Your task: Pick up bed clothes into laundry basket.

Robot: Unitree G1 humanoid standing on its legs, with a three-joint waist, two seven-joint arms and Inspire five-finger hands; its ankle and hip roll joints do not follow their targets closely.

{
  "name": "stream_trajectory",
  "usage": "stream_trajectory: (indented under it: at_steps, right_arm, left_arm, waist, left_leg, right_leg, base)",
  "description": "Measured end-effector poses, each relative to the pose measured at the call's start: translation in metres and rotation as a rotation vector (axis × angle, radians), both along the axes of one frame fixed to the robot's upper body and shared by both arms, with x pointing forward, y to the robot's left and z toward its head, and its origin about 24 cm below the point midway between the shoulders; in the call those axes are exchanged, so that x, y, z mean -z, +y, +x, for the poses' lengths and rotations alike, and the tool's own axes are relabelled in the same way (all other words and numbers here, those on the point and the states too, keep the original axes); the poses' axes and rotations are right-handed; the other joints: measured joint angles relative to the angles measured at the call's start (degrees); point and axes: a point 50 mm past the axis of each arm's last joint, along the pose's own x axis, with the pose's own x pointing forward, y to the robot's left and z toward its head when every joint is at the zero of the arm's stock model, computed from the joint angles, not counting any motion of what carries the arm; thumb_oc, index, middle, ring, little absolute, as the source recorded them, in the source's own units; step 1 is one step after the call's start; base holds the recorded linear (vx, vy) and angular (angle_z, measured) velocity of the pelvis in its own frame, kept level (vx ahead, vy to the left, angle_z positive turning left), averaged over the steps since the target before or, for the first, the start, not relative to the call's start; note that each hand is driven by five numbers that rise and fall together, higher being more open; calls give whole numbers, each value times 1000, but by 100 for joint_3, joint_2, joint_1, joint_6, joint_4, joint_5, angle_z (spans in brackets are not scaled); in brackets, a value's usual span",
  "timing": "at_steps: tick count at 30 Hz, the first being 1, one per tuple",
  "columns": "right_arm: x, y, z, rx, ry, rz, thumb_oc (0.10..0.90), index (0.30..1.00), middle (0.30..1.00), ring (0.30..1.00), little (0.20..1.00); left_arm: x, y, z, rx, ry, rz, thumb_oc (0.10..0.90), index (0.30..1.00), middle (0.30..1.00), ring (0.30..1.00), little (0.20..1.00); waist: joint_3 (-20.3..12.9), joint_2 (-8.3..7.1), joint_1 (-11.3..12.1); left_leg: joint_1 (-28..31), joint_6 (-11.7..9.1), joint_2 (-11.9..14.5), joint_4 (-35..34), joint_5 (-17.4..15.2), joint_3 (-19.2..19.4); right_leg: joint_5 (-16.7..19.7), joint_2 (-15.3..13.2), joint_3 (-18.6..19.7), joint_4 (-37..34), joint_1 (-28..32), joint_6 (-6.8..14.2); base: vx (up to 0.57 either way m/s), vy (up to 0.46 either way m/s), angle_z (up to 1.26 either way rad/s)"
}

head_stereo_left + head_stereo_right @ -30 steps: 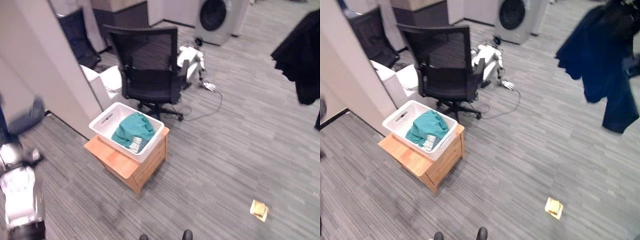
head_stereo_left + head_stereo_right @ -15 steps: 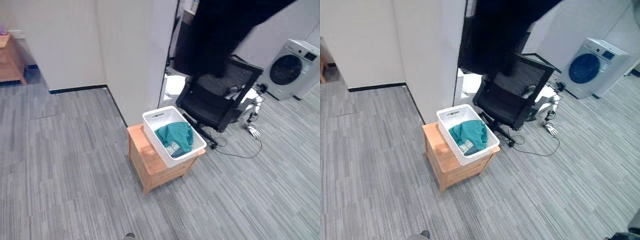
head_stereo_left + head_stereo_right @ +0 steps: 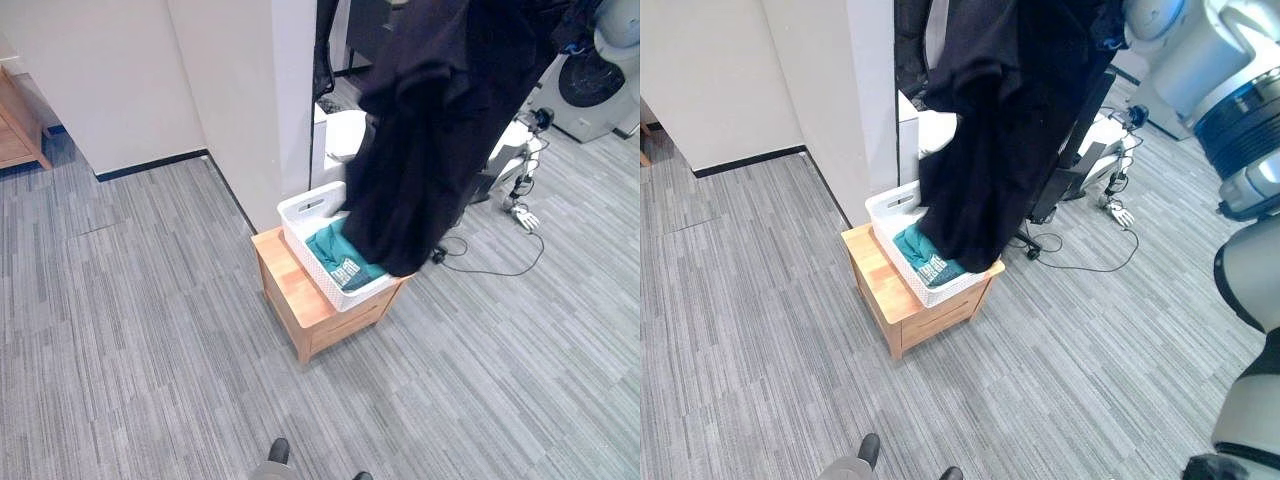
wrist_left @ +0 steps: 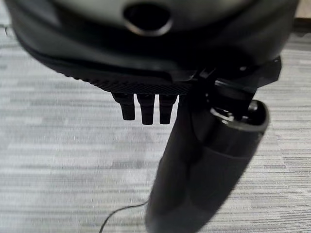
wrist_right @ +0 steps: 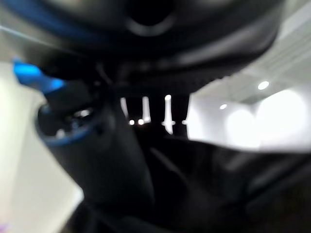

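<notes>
The right hand is closed on a dark garment, its fingers curled into the cloth, holding it high so it hangs over the white laundry basket; the hem reaches the basket's far rim. A teal garment lies inside. The basket sits on a wooden cabinet, close beside a wall corner, with open grey floor on the near sides. The left hand hangs over the floor, fingers open, holding nothing.
</notes>
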Motion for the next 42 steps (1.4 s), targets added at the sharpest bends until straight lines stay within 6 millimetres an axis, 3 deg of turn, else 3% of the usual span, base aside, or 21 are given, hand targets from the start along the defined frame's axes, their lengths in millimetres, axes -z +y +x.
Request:
stream_trajectory:
  at_steps: [5, 11, 27, 42]
  right_arm:
    - [7, 24, 0, -100, 23, -21, 400, 300, 300, 300, 300]
    - [12, 37, 3, -130, 43, -34, 400, 300, 300, 300, 300]
    - [26, 62, 15, -159, 89, -48, 400, 300, 300, 300, 300]
    - [29, 68, 17, -170, 97, -50, 400, 300, 300, 300, 300]
  left_arm:
    - [2, -4, 20, 100, -13, -5, 800, 900, 900, 900, 900]
    - [3, -8, 47, 222, -57, -2, 800, 900, 900, 900, 900]
    - [0, -4, 60, 323, -40, 53, 800, 900, 900, 900, 900]
    - [0, -4, 61, 361, -25, 71, 800, 900, 900, 900, 900]
  waist:
    - [112, -7, -71]
    - [258, -95, -64]
    - [453, -143, -72]
    - [465, -157, -60]
  left_leg:
    - [-72, 0, 35, -1, 0, 7]
    - [-140, 0, 52, -2, 0, 49]
    - [-234, -1, 59, -6, 0, 145]
    - [-318, -1, 76, -8, -1, 211]
  right_leg:
    - [-1, 48, 21, 0, -92, -6]
    - [6, 54, 70, -1, -179, -18]
    - [30, 70, 180, -1, -330, -51]
    - [39, 90, 287, 0, -457, -62]
  base:
    - [-17, 6, -4]
    - [-9, 3, -2]
    - [-7, 8, -3]
    - [-1, -3, -2]
